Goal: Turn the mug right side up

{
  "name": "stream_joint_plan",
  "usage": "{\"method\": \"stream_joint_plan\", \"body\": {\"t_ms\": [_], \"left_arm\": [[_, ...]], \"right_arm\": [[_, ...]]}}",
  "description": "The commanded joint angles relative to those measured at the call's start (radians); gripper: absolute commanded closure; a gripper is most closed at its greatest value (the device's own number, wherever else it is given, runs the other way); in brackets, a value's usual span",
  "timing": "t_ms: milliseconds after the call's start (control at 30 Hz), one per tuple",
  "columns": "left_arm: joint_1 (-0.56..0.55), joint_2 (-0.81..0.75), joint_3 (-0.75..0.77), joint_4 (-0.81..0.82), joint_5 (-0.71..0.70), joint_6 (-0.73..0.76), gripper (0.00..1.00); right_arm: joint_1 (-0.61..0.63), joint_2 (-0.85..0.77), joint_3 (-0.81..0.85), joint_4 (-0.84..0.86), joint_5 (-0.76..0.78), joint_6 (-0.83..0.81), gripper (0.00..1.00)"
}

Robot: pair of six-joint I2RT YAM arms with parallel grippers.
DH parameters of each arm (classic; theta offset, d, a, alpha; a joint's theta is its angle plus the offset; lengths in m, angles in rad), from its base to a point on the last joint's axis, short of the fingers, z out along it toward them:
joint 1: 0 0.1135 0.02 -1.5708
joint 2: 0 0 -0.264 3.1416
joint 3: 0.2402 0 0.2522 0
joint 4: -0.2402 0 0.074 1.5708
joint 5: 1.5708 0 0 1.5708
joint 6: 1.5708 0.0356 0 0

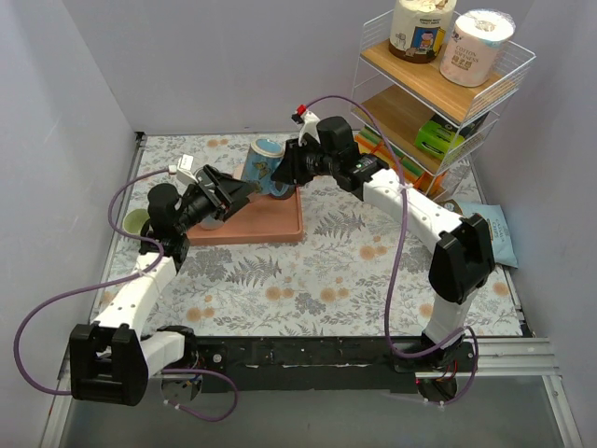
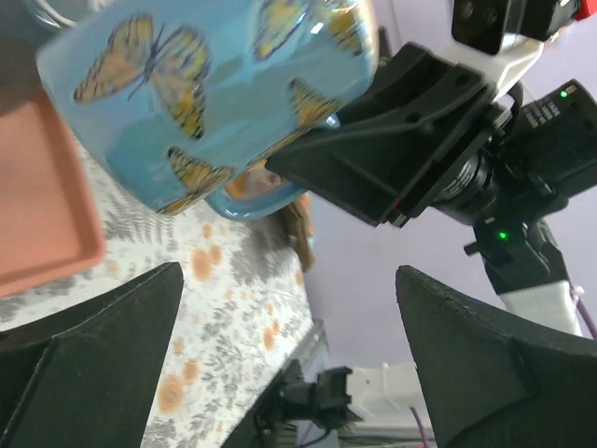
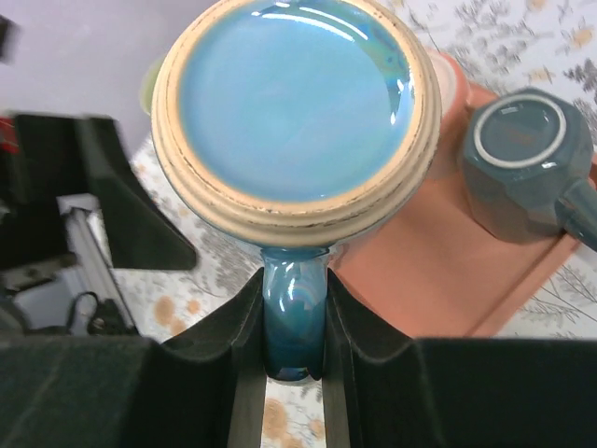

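The light blue butterfly mug [image 1: 264,161] hangs tilted over the far edge of the terracotta tray [image 1: 275,224]. My right gripper [image 1: 285,174] is shut on its handle [image 3: 296,313]. In the right wrist view the mug's glazed base [image 3: 297,98] faces the camera. In the left wrist view the mug's butterfly side [image 2: 205,89] fills the top, with the right gripper's black body [image 2: 410,140] behind it. My left gripper [image 1: 239,191] is open and empty, just left of and below the mug; its fingers [image 2: 504,373] stand wide apart.
A dark grey-blue mug [image 3: 527,163] stands upside down on the tray [image 3: 448,271]. A small green cup [image 1: 137,221] sits at the left wall. A wire shelf rack [image 1: 438,93] with jars and boxes stands back right. A blue packet [image 1: 499,233] lies at the right.
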State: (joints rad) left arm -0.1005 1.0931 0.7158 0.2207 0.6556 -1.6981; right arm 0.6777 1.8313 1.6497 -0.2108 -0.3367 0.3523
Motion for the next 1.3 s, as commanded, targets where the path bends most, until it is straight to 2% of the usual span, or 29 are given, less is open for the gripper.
{"method": "stream_joint_plan", "body": {"t_ms": [0, 33, 233, 367, 467, 633, 833, 1267], "left_arm": [[-0.022, -0.001, -0.081, 0.386, 0.110, -0.234, 0.02], [-0.027, 0.004, -0.085, 0.455, 0.108, -0.256, 0.02], [-0.057, 0.042, -0.067, 0.592, 0.061, -0.319, 0.02], [-0.080, 0.073, -0.047, 0.666, 0.024, -0.350, 0.12], [-0.102, 0.109, -0.042, 0.704, -0.001, -0.362, 0.15], [-0.126, 0.136, -0.058, 0.727, -0.040, -0.365, 0.18], [-0.137, 0.165, -0.076, 0.762, -0.099, -0.386, 0.28], [-0.148, 0.274, -0.007, 0.898, -0.149, -0.465, 0.45]], "right_arm": [[-0.015, -0.145, -0.022, 0.306, -0.067, 0.160, 0.99], [-0.015, -0.165, -0.037, 0.345, -0.065, 0.180, 0.99], [-0.015, -0.219, -0.088, 0.490, -0.039, 0.347, 0.99], [-0.015, -0.242, -0.139, 0.577, 0.001, 0.470, 0.99], [-0.013, -0.248, -0.146, 0.613, 0.019, 0.520, 0.99], [-0.012, -0.263, -0.179, 0.674, 0.033, 0.574, 0.99], [-0.012, -0.274, -0.180, 0.695, 0.018, 0.605, 0.99], [0.003, -0.313, -0.255, 0.784, -0.005, 0.721, 0.99]]}}
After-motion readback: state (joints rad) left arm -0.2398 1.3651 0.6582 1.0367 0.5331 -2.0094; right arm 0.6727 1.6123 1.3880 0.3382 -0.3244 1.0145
